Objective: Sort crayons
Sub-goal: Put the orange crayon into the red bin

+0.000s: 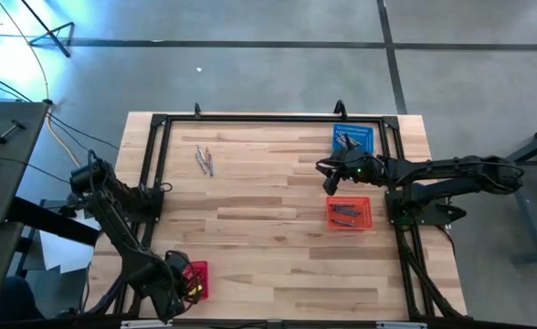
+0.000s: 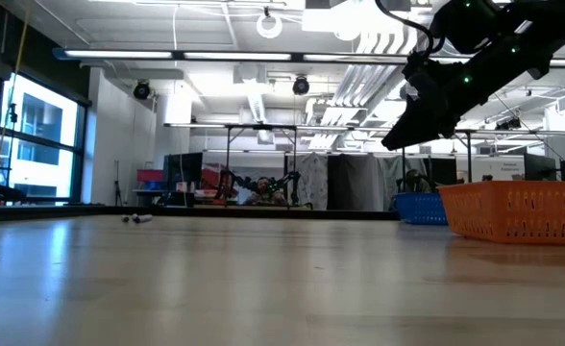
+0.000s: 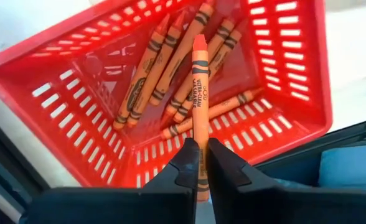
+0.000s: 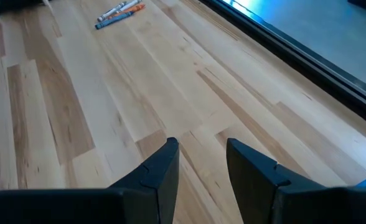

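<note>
— While the left gripper (image 3: 200, 163) hangs over the red basket (image 3: 77, 124) at the near left corner of the bench (image 1: 268, 219), what is it pinching?

— One orange crayon (image 3: 200, 93), clamped between its fingers at the lower end, the tip pointing out sideways over the basket. More orange crayons (image 3: 147, 78) lie loose on the basket floor beneath it.

— And the right gripper (image 4: 201, 168)?

— Its fingers are spread with nothing between them; only bare wood shows in the gap. In the high view it sits above the bench between the blue basket (image 1: 353, 139) at the far right and the orange basket (image 1: 350, 214) nearer the front.

— Any crayons still out on the bench?

— A small cluster (image 1: 205, 160) lies toward the far left, well apart from every basket. The right wrist view shows it too, a few sticks side by side. Pale sticks lie inside the blue basket and dark ones inside the orange basket, though their colours are hard to tell.
</note>
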`<state>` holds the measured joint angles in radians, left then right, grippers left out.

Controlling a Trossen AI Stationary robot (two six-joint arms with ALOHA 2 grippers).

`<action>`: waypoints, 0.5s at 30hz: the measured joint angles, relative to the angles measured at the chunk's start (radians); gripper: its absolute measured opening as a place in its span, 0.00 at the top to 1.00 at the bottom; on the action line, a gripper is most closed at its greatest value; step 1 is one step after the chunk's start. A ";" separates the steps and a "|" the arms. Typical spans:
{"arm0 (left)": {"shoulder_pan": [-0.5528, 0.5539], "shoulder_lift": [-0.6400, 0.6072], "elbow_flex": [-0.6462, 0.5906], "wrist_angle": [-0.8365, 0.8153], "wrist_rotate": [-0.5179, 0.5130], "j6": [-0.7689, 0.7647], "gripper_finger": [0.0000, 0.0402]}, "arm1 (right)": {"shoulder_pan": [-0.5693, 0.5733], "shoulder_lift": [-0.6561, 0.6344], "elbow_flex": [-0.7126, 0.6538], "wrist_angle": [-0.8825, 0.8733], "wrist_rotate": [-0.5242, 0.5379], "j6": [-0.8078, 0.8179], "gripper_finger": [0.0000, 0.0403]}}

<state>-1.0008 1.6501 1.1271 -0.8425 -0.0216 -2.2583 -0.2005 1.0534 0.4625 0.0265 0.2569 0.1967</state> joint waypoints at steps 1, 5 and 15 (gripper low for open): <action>0.000 0.000 0.000 0.000 0.006 0.000 0.97 | 0.000 0.000 0.000 -0.001 0.000 0.000 0.68; 0.000 0.000 0.000 0.002 0.030 0.000 0.96 | 0.000 0.000 0.000 0.000 0.000 -0.002 0.68; 0.000 0.000 0.000 0.001 0.037 0.001 0.96 | 0.000 0.000 0.000 -0.001 0.000 -0.002 0.68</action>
<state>-1.0008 1.6501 1.1271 -0.8413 0.0151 -2.2578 -0.2005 1.0534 0.4625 0.0257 0.2569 0.1944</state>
